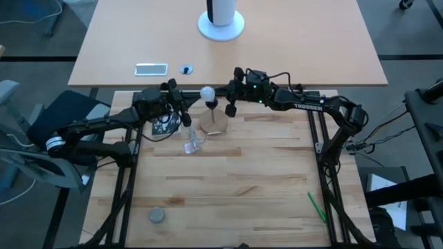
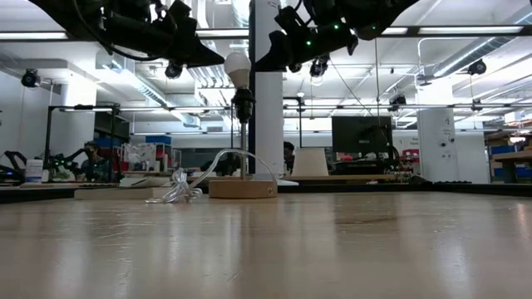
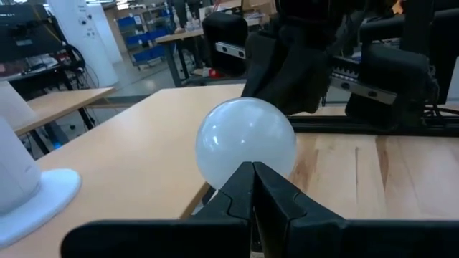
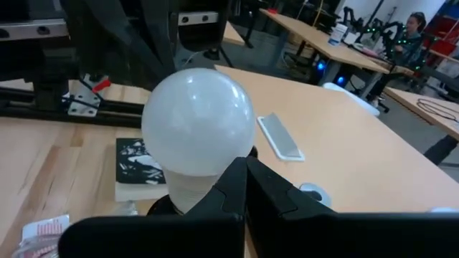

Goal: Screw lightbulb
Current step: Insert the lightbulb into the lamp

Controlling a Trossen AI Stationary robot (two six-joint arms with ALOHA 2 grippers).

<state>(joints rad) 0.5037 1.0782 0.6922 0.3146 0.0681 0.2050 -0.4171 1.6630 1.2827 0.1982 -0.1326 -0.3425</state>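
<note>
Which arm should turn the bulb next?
Probably the right: the right gripper, fingers shut, sits slightly nearer the lightbulb in its socket. The left gripper, also shut, flanks the other side.

The lightbulb is frosted white, smooth, with a soft sheen. Beneath it sits a round base of pale, smooth wood. At its eight o'clock lies a clear, glossy plastic piece. The table is light grained wood planks, faintly shiny. Both grippers' fingers look matt black plastic.
</note>
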